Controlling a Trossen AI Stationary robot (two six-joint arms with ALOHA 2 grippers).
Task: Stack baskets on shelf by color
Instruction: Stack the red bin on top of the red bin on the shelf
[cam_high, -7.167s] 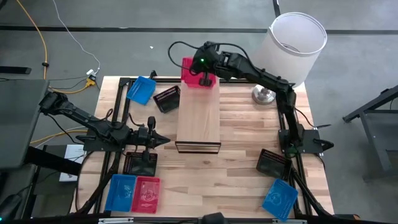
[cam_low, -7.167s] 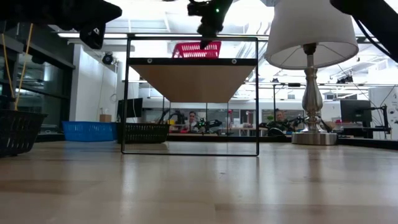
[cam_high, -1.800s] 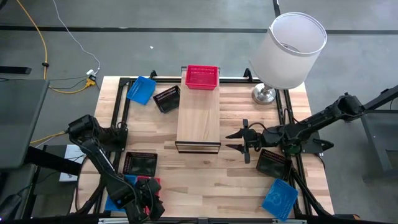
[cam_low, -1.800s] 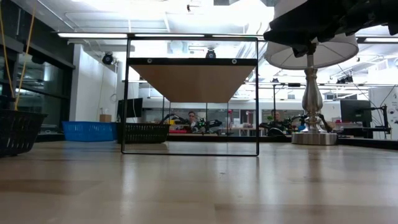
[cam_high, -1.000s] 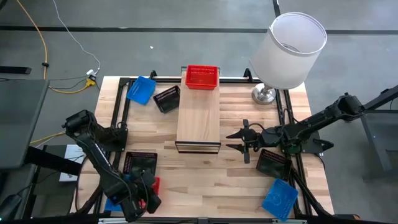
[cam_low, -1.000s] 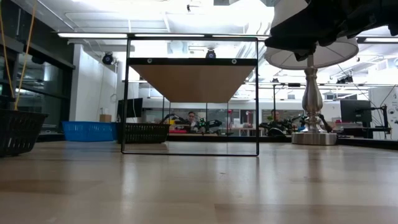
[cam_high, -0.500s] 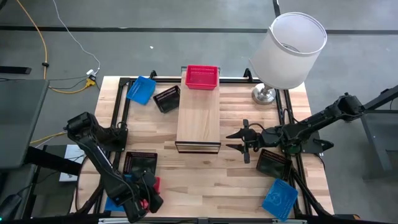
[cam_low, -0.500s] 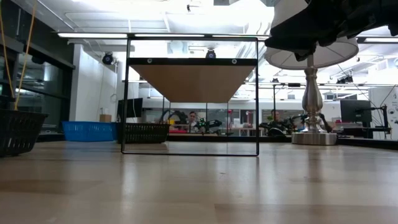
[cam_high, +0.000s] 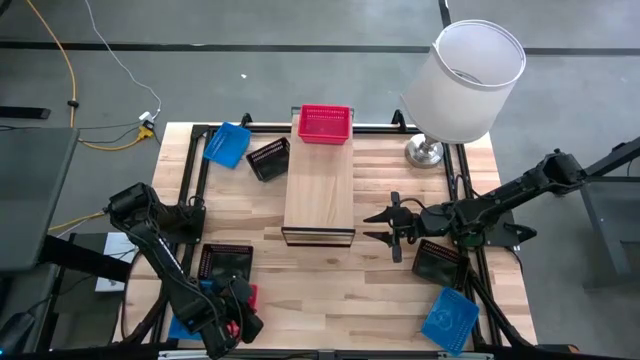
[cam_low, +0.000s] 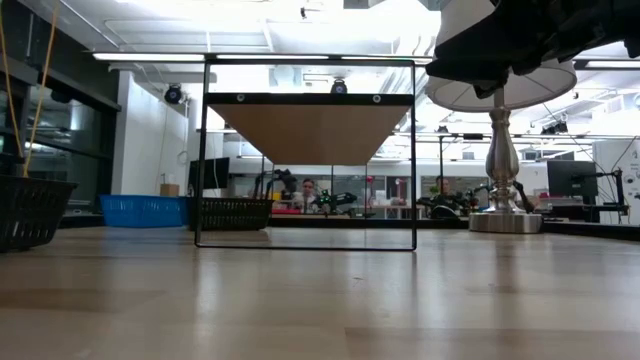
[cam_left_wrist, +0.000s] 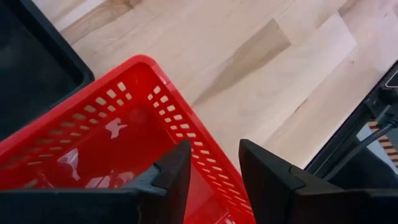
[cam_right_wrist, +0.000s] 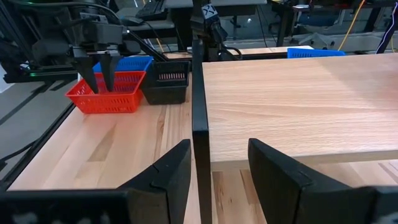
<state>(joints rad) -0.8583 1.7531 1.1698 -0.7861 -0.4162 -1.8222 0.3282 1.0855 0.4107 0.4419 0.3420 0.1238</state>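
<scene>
Pick-up of the second red basket (cam_left_wrist: 93, 149) is the step in hand. Your left gripper (cam_left_wrist: 214, 177) is down at the table's near-left corner, fingers slightly parted astride the basket's side wall, not yet closed on it as far as you can tell. One red basket (cam_high: 324, 125) already sits at the far end of the shelf (cam_high: 319, 190). Next, close, lift, and carry it there. Your right gripper (cam_high: 385, 227) waits open beside the shelf.
</scene>
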